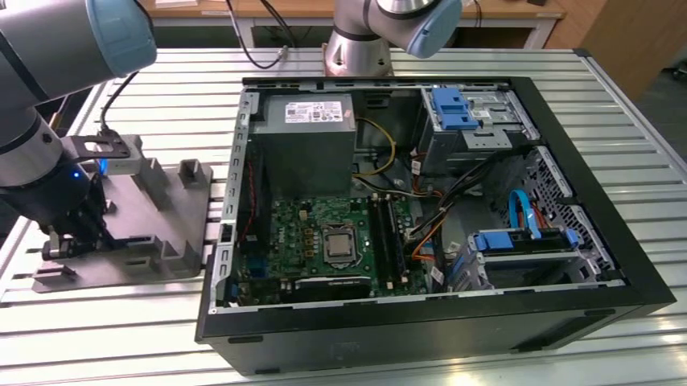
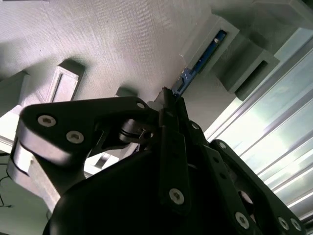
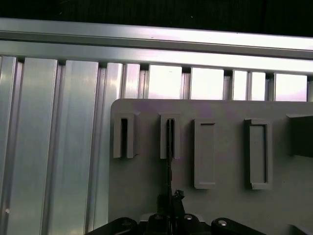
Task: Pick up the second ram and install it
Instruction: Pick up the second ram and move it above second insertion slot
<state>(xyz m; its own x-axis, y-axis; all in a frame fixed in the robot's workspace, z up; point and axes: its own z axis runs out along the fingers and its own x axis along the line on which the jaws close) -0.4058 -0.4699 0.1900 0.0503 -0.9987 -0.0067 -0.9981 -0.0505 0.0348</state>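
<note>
**Gripper pinches the ram in its tray slot.**

In the exterior view the arm [image 1: 43, 153] reaches down at 9 o'clock from the open case [image 1: 429, 326]. Its gripper [image 1: 70, 241] sits low over the grey tray [image 1: 161, 213], toward the tray's 7 o'clock corner. In both wrist views the fingers [image 3: 172, 203] are pressed in on the ram [image 3: 169, 139], a thin dark strip seen on edge. The ram stands in a narrow slot [image 3: 174, 138] of the tray, with one end caught between the fingertips. In the second wrist view the strip [image 2: 201, 61] shows blue along its edge as it runs from the gripper into the slot. The tray rests on a slatted metal table [image 1: 628, 201]. Inside the case, the green motherboard [image 1: 306, 233] lies at 6 o'clock from the grey power supply [image 1: 306, 121].
</note>
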